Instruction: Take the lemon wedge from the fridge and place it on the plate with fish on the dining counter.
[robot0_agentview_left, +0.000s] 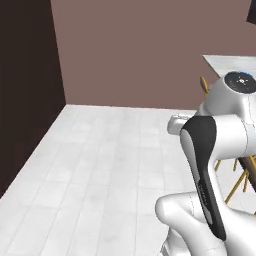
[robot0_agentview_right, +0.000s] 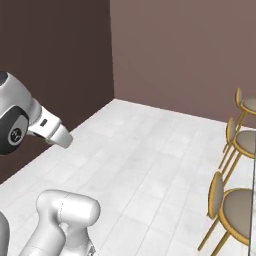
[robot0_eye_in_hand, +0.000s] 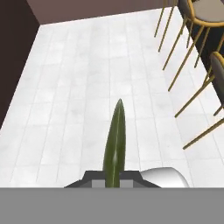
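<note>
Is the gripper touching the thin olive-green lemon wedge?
Touching. In the hand view the lemon wedge rises straight out from between the dark fingertips of the gripper.

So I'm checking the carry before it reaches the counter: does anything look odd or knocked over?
Nothing stands out. The thin olive-green lemon wedge sits upright in the gripper, and the wooden-legged stools stand upright.

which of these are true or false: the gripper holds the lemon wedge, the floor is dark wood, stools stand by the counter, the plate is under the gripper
1. The gripper holds the lemon wedge. True.
2. The floor is dark wood. False: it is pale tile.
3. Wooden-legged stools stand at the right. True.
4. The wedge hangs over a blue plate. False: tiled floor lies beneath it.
</note>
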